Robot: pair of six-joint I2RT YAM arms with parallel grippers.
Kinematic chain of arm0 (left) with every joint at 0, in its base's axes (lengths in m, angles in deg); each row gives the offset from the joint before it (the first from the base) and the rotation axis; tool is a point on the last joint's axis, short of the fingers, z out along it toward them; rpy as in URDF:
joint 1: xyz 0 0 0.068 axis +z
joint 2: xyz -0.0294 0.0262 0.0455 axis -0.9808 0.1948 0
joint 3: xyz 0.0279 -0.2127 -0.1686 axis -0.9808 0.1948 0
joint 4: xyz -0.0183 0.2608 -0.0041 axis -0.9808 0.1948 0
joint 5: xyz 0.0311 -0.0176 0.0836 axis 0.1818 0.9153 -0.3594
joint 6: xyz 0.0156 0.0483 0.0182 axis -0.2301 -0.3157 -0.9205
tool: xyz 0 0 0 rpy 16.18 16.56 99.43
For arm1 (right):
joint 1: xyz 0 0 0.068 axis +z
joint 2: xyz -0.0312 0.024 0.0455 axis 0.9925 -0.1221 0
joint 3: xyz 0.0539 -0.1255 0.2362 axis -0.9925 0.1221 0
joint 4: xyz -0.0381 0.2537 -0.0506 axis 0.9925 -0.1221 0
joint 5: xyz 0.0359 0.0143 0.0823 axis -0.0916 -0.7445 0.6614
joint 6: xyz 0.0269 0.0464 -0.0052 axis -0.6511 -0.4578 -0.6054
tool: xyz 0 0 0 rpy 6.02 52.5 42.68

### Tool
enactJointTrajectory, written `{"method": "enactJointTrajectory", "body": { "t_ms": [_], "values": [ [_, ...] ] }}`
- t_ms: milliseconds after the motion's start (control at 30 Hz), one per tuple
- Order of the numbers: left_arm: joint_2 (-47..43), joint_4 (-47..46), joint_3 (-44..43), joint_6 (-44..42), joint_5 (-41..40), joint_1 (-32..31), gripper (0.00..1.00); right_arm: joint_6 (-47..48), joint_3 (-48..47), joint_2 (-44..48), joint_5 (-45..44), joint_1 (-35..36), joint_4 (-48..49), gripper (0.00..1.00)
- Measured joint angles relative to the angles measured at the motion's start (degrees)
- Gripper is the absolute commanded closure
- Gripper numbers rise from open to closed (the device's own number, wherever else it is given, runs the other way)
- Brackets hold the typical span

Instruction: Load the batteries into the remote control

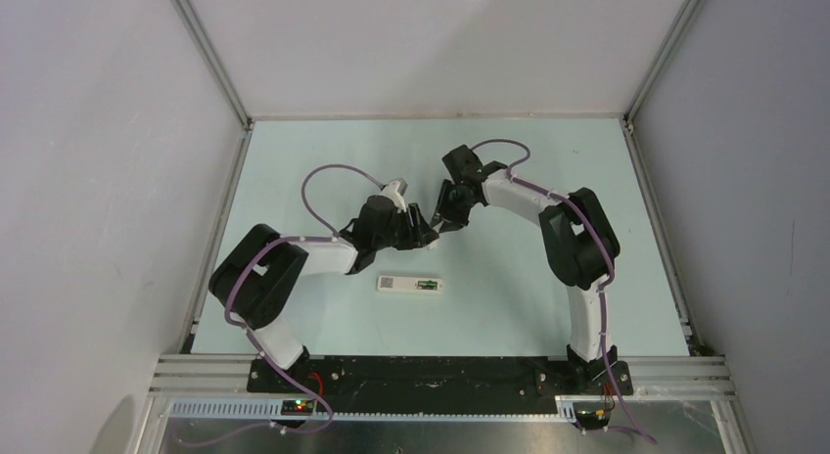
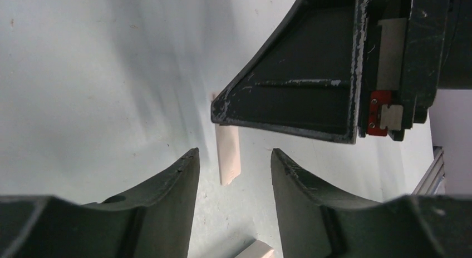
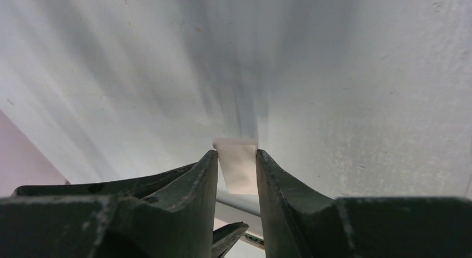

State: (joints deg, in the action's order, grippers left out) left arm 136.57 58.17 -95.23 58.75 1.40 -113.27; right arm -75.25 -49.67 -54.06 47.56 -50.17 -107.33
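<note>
Right claw (image 3: 236,155) pinches the small flat white plastic cover (image 3: 238,175); left claw (image 2: 234,153) is apart, probably for a handover. Slim white remote (image 1: 411,285) sits at 6 o'clock.

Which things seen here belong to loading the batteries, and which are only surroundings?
Belong to the job: remote control; batteries, apparently in its recess; white cover piece, gripped by the right claw; open left claw near it.
Only surroundings: table; enclosure walls.

A small flat white cover piece (image 3: 237,172) is seen pinched inside the right gripper (image 3: 236,155), above the pale table (image 3: 362,102).
</note>
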Motion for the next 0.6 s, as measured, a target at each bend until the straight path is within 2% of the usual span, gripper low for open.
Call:
{"method": "enactJointTrajectory", "body": {
  "t_ms": [200, 500, 600],
  "values": [
    [0.72, -0.68, -0.11, 0.52, 0.28, 0.0, 0.47, -1.95, 1.68, 0.11, 3.61, -0.5, 2.62, 0.65],
    [2.25, -0.9, -0.81, 1.31, 0.72, 0.0, 0.65, -4.13, 4.98, 0.11, 7.43, -2.56, 5.9, 0.65],
    [2.25, -1.01, -0.83, 1.42, 1.36, 0.0, 0.67, -4.72, 5.49, 0.11, 8.13, -2.97, 6.71, 0.65]
  ]
}}
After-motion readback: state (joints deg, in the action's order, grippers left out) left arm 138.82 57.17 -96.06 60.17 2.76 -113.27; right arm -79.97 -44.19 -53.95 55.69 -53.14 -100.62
